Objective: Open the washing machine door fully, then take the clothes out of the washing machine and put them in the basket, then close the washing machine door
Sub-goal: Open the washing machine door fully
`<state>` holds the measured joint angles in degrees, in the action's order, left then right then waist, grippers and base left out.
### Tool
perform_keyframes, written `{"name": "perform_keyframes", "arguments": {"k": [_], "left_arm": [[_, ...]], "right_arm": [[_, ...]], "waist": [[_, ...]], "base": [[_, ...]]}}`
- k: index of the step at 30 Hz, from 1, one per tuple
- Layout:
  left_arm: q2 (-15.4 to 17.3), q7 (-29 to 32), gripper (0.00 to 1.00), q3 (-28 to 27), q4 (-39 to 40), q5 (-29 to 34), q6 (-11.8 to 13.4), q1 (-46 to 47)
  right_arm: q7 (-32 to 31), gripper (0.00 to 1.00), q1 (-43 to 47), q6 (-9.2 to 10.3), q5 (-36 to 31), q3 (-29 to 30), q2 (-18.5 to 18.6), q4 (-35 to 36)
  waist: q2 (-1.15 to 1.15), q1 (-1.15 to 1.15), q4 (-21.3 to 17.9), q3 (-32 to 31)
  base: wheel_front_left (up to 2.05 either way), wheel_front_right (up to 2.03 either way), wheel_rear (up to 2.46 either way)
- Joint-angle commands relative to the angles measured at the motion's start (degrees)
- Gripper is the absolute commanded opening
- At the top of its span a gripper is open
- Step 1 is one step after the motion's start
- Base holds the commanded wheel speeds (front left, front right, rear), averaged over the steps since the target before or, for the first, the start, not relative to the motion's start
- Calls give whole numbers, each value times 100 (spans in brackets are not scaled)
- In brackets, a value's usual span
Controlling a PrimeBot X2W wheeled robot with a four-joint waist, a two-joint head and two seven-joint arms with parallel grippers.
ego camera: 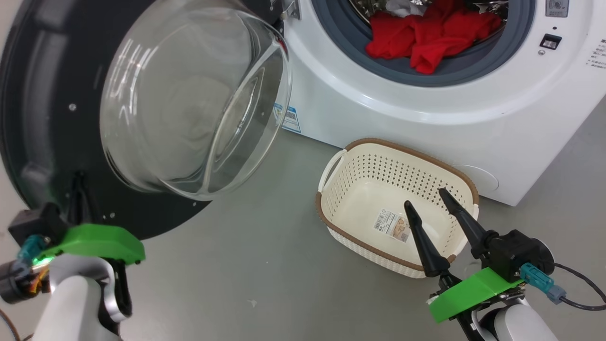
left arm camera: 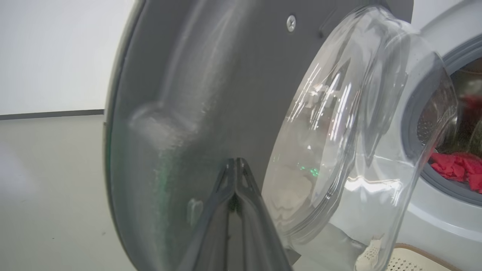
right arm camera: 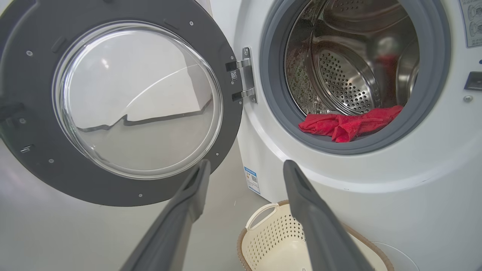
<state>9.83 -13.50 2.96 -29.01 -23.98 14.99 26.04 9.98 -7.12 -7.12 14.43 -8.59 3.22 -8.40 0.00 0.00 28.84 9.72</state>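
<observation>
On the grey floor (ego camera: 265, 265), just before the lower front of the washing machine (ego camera: 378, 118), sits the basket (ego camera: 378, 170), upright, its long side slanting along the machine's front. Its perforated cream walls and brown rim enclose a bottom that carries a label sticker (ego camera: 392, 226). Up in the machine's round mouth, the clothes (ego camera: 426, 35) lie in a crumpled red heap at the front of the steel drum (right arm camera: 350, 79). Their lowest fold is draped over the grey gasket (ego camera: 454, 76), and a bit of white fabric shows behind the red in the head view. The door (ego camera: 38, 118) stands swung out to the machine's left on its hinge (right arm camera: 244, 81), inner face toward the robot, with the clear glass bowl (ego camera: 189, 104) bulging from the black rim. A blue label sticker (ego camera: 289, 118) sits on the machine's front near the floor, beside the door's lower edge.

The left fingers (left arm camera: 244, 188) are pressed together, tips meeting in a point, low against the door's dark inner rim; whether they touch it I cannot tell. The right fingers (ego camera: 423, 241) stand wide apart, hanging over the basket's near edge and, in the right wrist view, pointing toward the machine.
</observation>
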Motion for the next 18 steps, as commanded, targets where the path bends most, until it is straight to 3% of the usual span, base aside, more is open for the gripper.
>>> {"name": "perform_keyframes", "arguments": {"k": [1,18], "left_arm": [[320,-89,0,-332,2,-63,-23,322],[371,-149,0,-831,-939,7,-310,951]], "right_arm": [[-25,100,-41,-36,-69,-170,-35,200],[-208,100,-117,-36,-197,-186,-35,383]], "waist": [[0,0,-4,29],[0,0,-79,181]], "base": [[0,0,0],[0,0,0]]}}
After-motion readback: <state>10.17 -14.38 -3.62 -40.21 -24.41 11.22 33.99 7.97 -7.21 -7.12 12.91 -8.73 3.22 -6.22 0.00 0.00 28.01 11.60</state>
